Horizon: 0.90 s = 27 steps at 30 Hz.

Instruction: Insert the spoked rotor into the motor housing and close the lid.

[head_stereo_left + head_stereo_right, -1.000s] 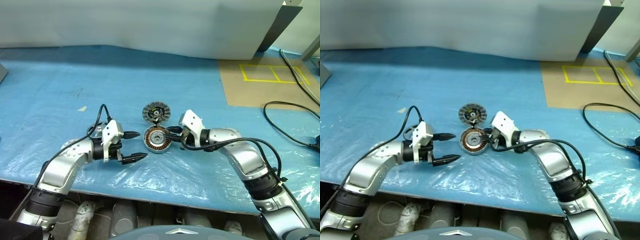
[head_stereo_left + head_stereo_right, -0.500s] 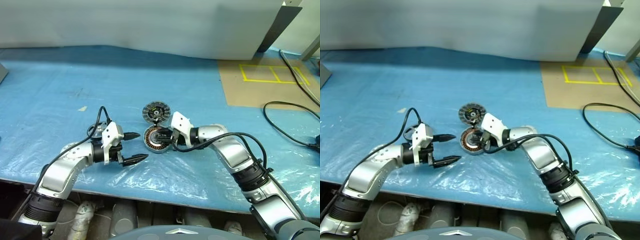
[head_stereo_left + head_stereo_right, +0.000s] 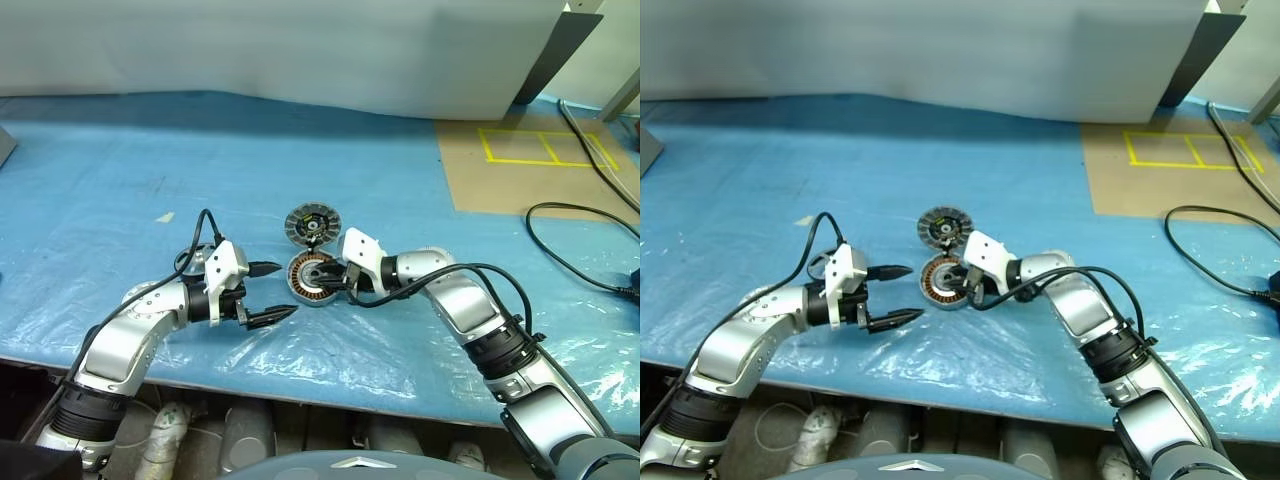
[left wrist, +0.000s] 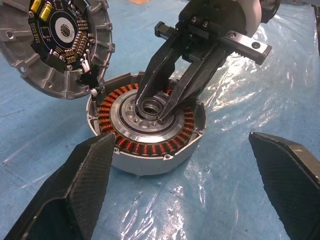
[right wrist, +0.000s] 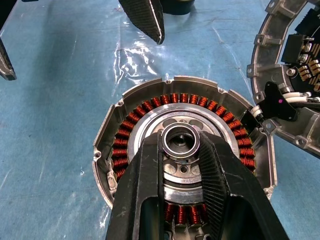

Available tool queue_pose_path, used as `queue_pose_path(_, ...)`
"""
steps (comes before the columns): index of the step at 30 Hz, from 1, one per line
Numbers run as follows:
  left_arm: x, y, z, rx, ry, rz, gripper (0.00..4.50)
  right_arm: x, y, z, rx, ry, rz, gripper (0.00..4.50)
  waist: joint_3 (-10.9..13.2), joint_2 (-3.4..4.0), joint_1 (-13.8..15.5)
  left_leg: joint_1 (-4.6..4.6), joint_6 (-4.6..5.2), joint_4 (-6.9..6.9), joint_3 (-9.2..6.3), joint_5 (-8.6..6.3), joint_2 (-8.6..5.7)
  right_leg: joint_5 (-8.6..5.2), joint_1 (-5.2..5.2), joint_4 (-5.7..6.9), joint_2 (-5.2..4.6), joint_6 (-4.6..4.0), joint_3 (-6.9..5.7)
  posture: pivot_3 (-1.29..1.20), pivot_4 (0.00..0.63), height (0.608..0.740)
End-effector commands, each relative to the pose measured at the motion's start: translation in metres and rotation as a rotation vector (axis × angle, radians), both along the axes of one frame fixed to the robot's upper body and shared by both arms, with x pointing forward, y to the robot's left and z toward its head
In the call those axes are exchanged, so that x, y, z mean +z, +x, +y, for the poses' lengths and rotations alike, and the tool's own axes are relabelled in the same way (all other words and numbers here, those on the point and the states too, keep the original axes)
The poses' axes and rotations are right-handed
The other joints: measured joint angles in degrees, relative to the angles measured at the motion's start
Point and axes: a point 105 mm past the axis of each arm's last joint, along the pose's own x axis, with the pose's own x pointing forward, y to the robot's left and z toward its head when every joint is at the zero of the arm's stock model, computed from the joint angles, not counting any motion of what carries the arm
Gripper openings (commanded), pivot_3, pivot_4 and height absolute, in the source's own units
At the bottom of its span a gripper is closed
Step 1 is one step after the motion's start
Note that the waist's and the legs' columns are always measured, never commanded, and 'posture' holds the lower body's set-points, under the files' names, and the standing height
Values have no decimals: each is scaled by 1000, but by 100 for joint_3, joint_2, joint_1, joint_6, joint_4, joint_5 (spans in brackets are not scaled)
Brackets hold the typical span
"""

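The motor housing, a shallow silver cup with a ring of copper windings, lies on the blue sheet. Inside it sits a silvery ring with a small raised hub. My right gripper reaches in from the right and is part open at that hub, one finger on each side. The lid, a round ribbed disc with a dark electronics-covered centre, lies just behind the housing, joined to it by wires. My left gripper hovers open just left of the housing, with nothing between its fingers.
Blue plastic sheeting covers the table. A brown board with yellow tape marks lies at the back right, and a black cable curls near the right edge. A white wall panel stands behind.
My right wrist has turned and its fingers have slid left from the housing's right rim to the centre hub. The left arm has stayed put.
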Motion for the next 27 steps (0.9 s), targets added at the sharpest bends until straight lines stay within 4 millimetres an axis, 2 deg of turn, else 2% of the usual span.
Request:
queue_pose_path(1, 9, -1, -4, -23, -12, -39, 4500, 5, -2, 1, 11, 10, -28, 628, 0, 0, 0, 0, 0, 2, 0, 0, 0, 0, 0, 2, 0, 0, 0, 0, 150, 740)
queue_pose_path(27, 5, 0, -7, -32, -11, -37, 4500, 5, 4, -1, -54, 35, -18, 628, 0, 0, 0, 1, 4, 33, -1, -3, 6, -1, -2, 35, 0, 0, 3, 0, 150, 740)
